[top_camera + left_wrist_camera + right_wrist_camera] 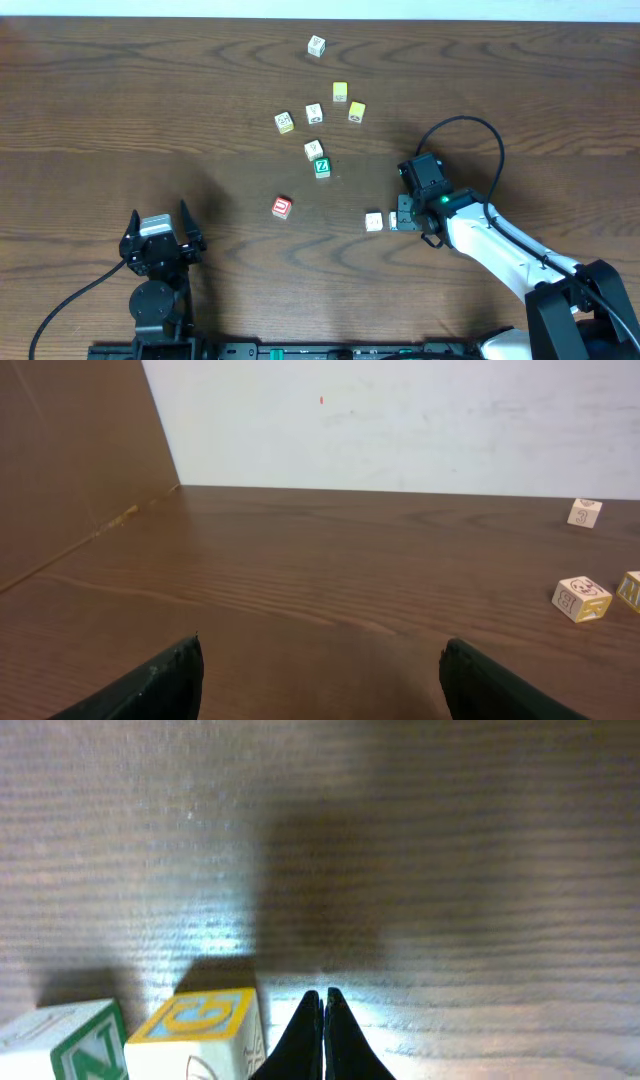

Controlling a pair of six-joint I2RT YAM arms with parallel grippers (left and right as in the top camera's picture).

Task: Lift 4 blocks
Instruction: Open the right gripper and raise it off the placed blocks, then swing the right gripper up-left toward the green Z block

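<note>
- Wooden letter cubes (316, 45) are scattered over the dark bench (120, 100). I count ten from above, and the tenth is half tucked under the right hand.
- By colour, there's one red block (282, 207), one green Z block (321, 167) and two plainly yellow cubes (340, 92) further back. The rest are pale or white on top.
- The red block sits by itself nearer the front, with a white mark on its top face.
- The green Z block is mid-bench and shows a white Z on green. A white block (313, 149) sits just behind it, and I can't tell if they touch.
- Another white-topped block (314, 113) is further back, between the yellowish ones. Its marks are too faint to read.
- All four lie flat on the bench, none lifted.
- The right hand (402, 215) is down at the bench, right of centre. Its fingers (322, 1025) are pressed together with nothing between them.
- Those fingers sit just beside a yellow-topped cube (195, 1025) with a blue letter. Next to that is a white-topped cube with a white N on its green side (60, 1045).
- The left hand (159, 215) is at the near left, spread wide and holding nothing, well apart from every cube.
</note>
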